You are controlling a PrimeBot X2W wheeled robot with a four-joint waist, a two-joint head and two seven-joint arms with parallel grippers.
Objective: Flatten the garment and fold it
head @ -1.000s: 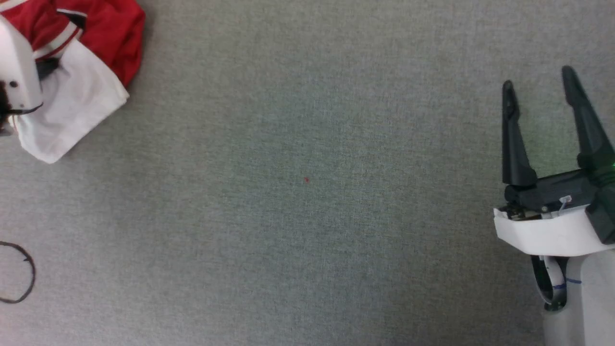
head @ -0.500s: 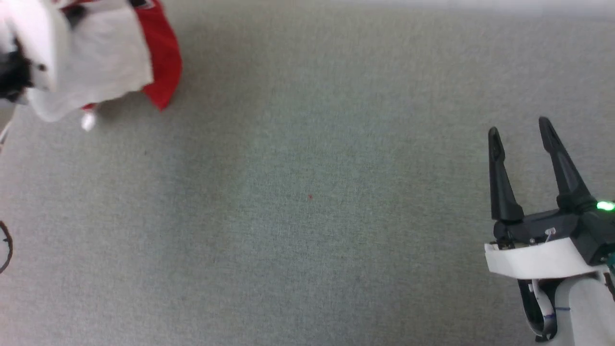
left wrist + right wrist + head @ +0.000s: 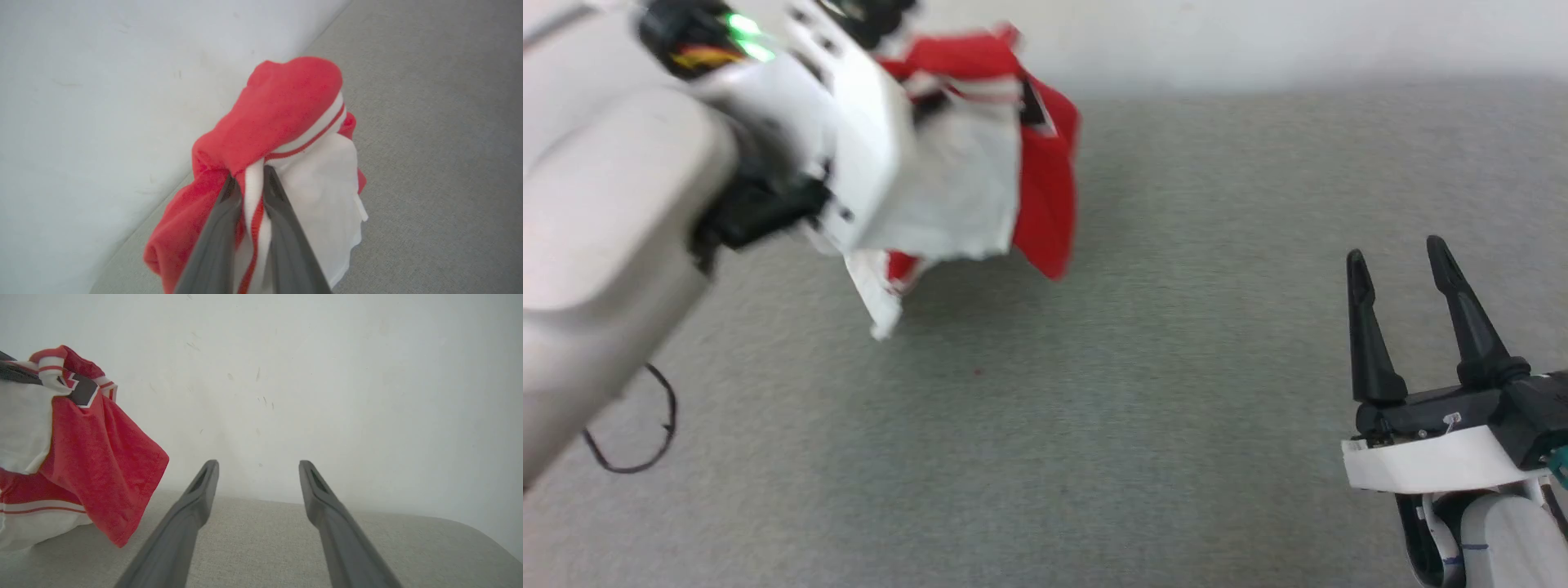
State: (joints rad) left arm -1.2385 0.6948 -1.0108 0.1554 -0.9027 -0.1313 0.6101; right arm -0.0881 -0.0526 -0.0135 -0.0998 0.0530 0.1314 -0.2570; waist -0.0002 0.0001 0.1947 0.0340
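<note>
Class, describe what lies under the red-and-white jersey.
Under the garment, pinched by the left gripper, lies the grey surface, shadowed there. The patch directly beneath the bunched cloth is covered from view.

The head view looks steeply down on the grey surface (image 3: 1094,449), with the wall (image 3: 1258,41) along its top edge. The left wrist view sits close behind the garment (image 3: 286,106). The right wrist view looks low across the surface toward the wall from farther off, and all 3 views share the garment.

One garment (image 3: 1045,180), one left hand (image 3: 251,177), one right hand (image 3: 1395,253), one black cable (image 3: 670,408).
</note>
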